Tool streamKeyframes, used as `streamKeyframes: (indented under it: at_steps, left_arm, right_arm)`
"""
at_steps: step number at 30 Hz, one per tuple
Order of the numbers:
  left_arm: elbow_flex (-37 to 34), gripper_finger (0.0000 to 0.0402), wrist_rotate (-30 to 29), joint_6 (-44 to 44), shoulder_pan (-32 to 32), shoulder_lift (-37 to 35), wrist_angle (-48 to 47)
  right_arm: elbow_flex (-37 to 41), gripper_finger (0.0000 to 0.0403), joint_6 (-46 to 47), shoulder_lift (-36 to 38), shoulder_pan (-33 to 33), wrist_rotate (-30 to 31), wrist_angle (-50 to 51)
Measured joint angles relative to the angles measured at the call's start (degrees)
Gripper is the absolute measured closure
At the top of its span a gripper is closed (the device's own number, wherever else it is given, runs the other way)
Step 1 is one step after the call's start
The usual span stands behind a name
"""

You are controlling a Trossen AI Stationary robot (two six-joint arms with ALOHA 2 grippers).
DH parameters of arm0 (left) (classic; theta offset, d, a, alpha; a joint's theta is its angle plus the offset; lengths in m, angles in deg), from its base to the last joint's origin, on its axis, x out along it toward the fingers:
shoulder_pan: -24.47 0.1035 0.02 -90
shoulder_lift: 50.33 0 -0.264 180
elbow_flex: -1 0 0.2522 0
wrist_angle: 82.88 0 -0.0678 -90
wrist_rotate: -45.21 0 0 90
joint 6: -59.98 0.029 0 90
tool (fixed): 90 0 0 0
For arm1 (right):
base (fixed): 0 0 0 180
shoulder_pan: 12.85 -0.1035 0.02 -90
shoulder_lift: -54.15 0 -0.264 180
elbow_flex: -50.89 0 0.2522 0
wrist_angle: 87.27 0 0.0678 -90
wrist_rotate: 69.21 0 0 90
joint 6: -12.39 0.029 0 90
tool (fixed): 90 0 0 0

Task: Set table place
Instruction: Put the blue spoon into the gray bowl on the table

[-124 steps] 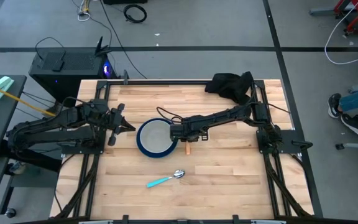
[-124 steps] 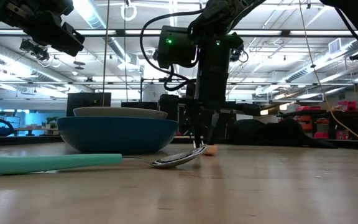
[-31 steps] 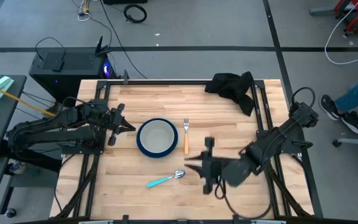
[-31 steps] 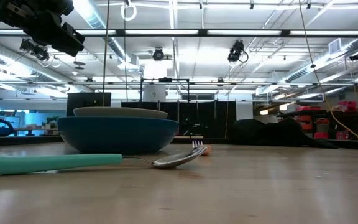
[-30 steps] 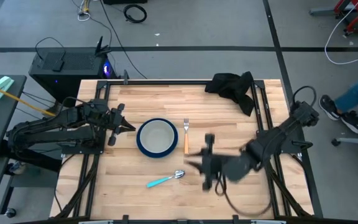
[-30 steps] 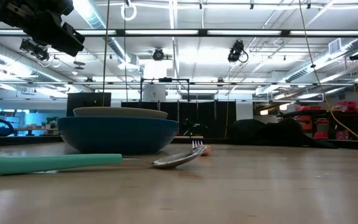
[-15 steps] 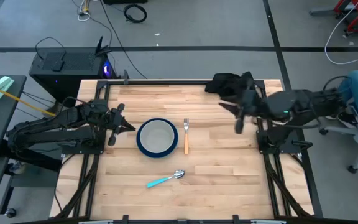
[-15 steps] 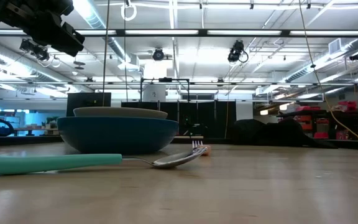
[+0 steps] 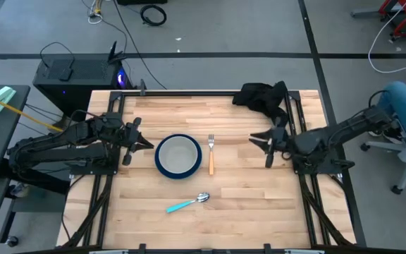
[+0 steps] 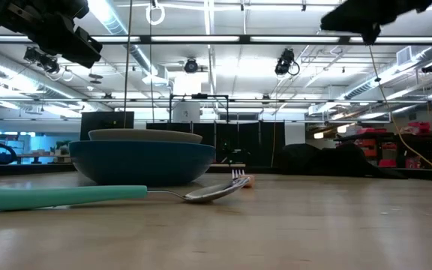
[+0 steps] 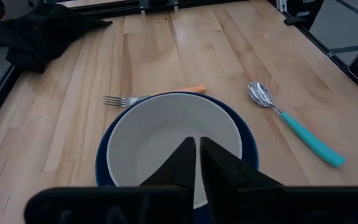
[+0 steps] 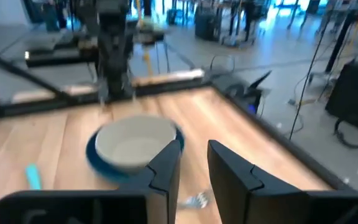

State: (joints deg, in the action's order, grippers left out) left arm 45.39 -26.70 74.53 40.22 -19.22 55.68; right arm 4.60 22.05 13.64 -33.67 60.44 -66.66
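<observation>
Right hand (image 9: 268,148) withdrawn to table (image 9: 259,204) right side, spread, empty. Fork (image 9: 211,154) released beside plate (image 9: 162,166). Spoon (image 9: 187,204) unplaced, next. Left hand (image 9: 141,142) pressed together, idle.

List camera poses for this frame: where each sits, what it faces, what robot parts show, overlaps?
High: overhead, straight down on the table; both arms, left gripper, right gripper.
Low: tabletop height, level past the spoon into the room; arm parts up top.
Left wrist: over the bowl; own shut fingers.
Right wrist: facing the left arm across the table; own open fingers.
All four share the bowl in the blue plate.
</observation>
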Motion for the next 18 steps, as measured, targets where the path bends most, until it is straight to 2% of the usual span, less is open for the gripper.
streamKeyframes:
  at_steps: [8,18]
  left_arm:
    - [0.0,0.0373,0.0,0.0,0.0,0.0,0.0]
    - [0.0,0.0368,0.0,0.0,0.0,0.0,0.0]
  right_arm:
    - [3.2,0.0314,3.1,-5.6,-2.4,-8.3,0.0]
    - [3.2,0.0314,-11.3,-6.4,-3.3,-7.5,4.4]
